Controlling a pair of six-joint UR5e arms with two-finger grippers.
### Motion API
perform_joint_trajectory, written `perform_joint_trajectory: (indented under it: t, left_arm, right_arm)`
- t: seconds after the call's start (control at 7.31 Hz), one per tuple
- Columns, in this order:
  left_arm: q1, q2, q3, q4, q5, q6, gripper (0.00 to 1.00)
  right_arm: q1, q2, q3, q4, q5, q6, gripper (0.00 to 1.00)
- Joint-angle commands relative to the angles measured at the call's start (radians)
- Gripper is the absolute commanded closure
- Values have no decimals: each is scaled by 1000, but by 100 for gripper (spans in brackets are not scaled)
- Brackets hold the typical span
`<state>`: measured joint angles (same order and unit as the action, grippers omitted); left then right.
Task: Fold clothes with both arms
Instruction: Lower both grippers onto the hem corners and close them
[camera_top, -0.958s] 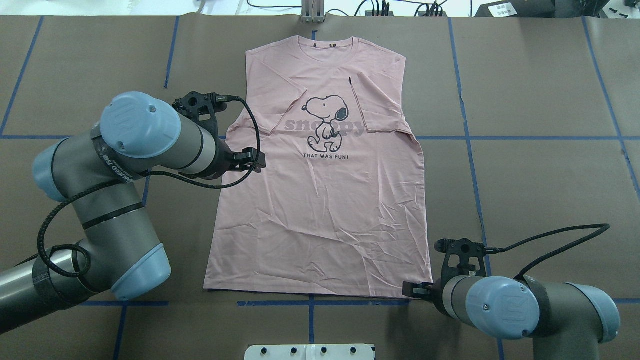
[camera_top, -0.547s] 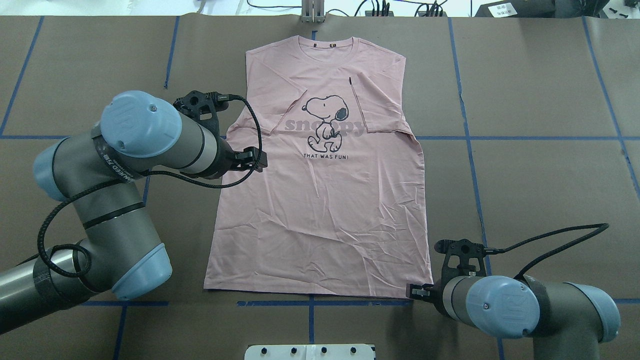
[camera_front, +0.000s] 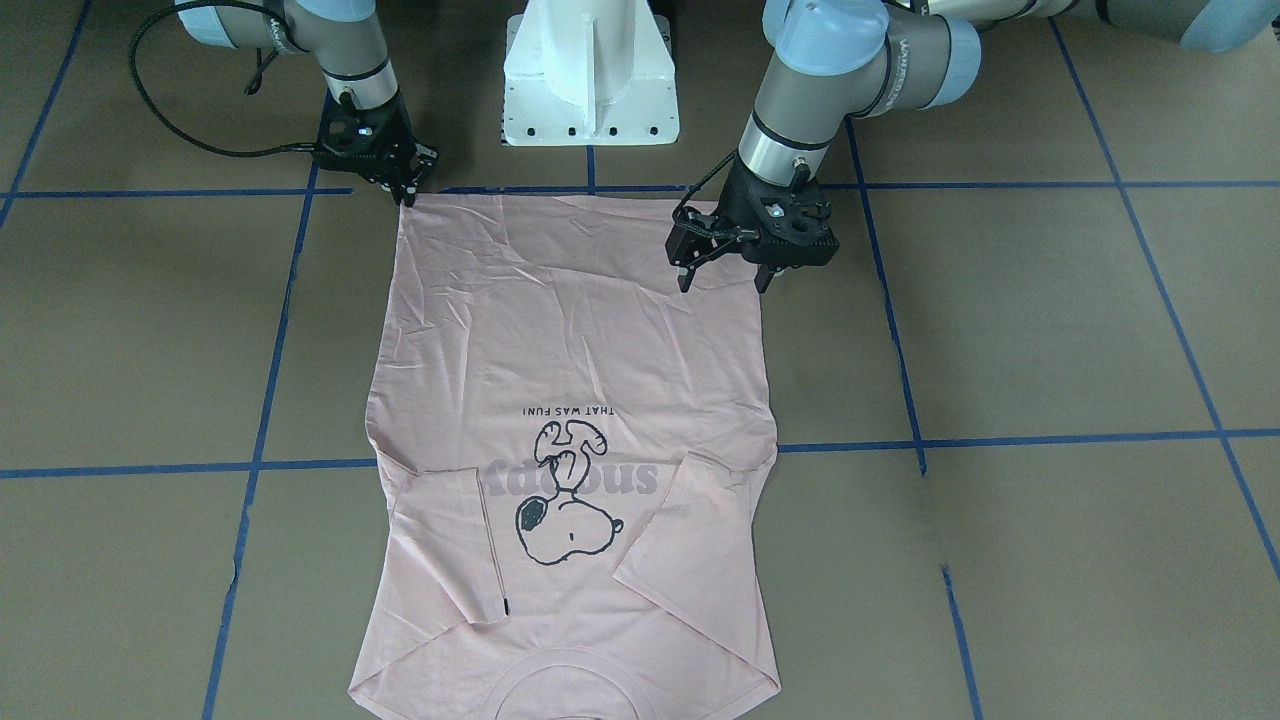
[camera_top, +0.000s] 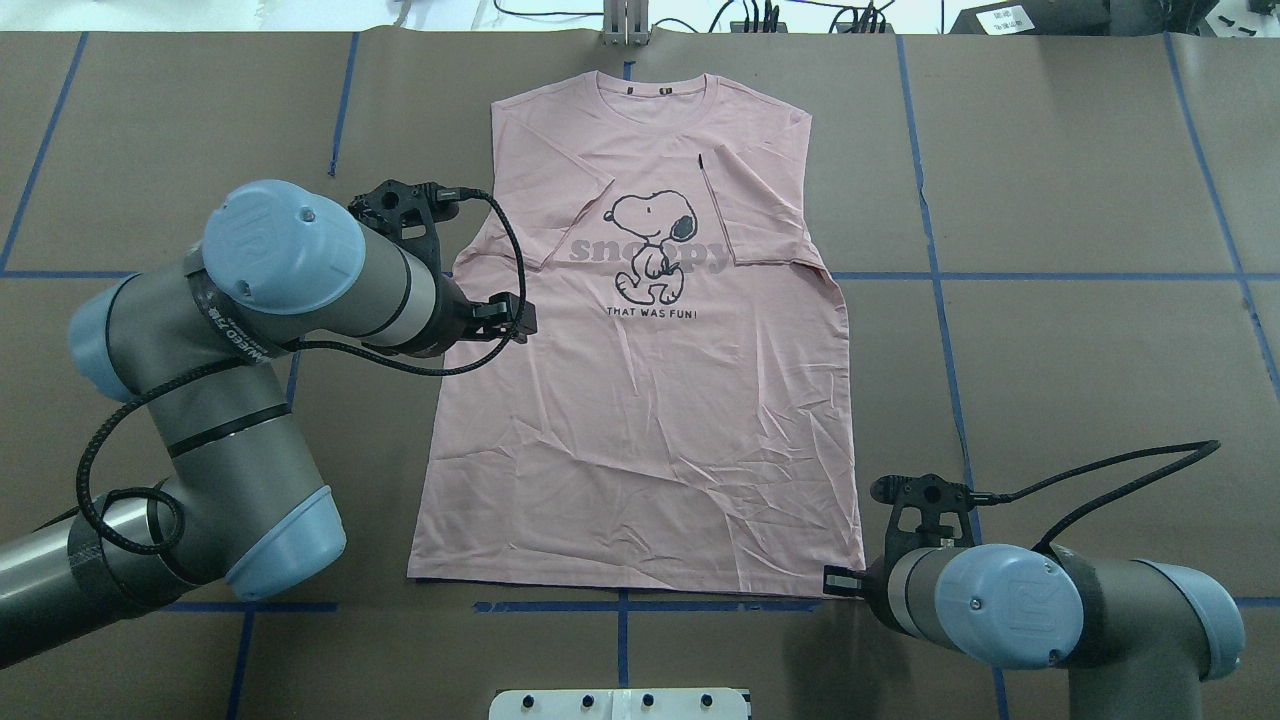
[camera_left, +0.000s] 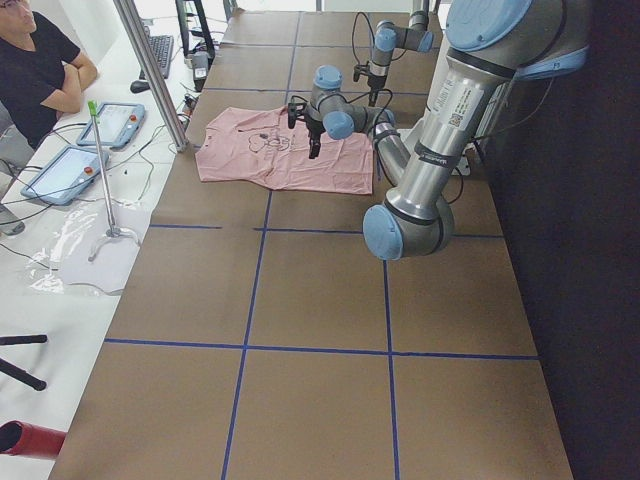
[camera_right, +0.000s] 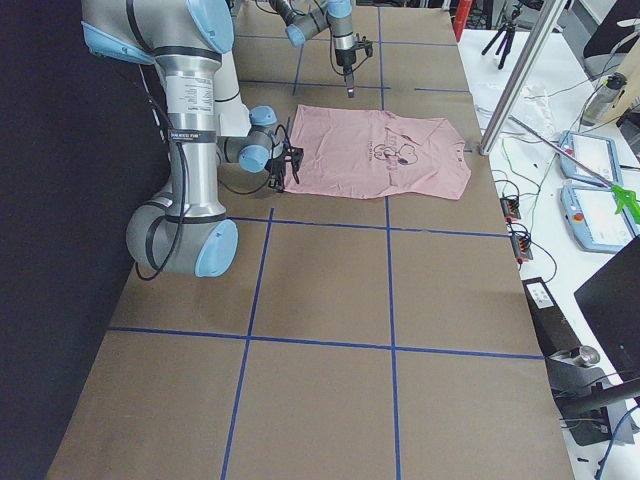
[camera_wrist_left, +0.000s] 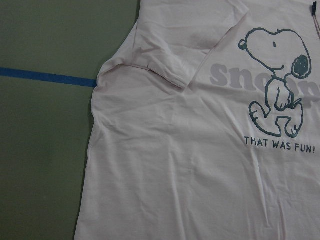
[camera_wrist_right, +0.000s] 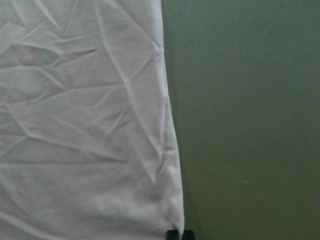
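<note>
A pale pink short-sleeved cotton T-shirt is lying flat and face up on the brown paper-covered bench. In the overhead view its ribbed round collar is pointing to 12 o'clock and its straight hem to 6 o'clock. Both sleeves are lying folded inward over the chest, clear of the grey lettering on either side of the black-outlined cartoon dog. The lower half of the cloth is showing many shallow creases.

The grey jointed left arm is reaching in from 9 o'clock. Its black two-finger left end effector is hovering over the shirt's 9 o'clock side edge, below the folded sleeve, with its fingers spread wide and nothing between them.

The grey jointed right arm is coming in from 4 o'clock. Its black right end effector is sitting low at the hem corner at 5 o'clock. The right wrist view is showing its fingertips drawn close together right at that corner, though I cannot tell whether any cloth is caught between them.

Blue tape lines are crossing the bench around the shirt, and the white pedestal base is standing beyond the hem at 6 o'clock.
</note>
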<state>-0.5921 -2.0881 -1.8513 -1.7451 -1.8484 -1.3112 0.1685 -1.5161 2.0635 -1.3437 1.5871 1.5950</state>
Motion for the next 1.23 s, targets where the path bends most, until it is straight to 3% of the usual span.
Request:
perform_joint_trajectory:
  t: [0.0, 0.27, 0.41, 0.82, 1.09]
  left_arm:
    - [0, 0, 1, -1, 0, 1, 0]
    - [3, 11, -3, 1, 2, -25, 0]
    - [33, 43, -20, -1, 8, -172, 0]
    - [280, 208, -179, 30, 139, -437, 2]
    - [340, 218, -165, 81, 210, -505, 2]
  right_arm:
    - [6, 1, 6, 0, 1, 5, 100]
    - [22, 1, 26, 0, 2, 5, 100]
    - [31, -2, 44, 0, 2, 5, 100]
    - [49, 1, 56, 0, 13, 5, 100]
    - [49, 2, 55, 2, 14, 5, 100]
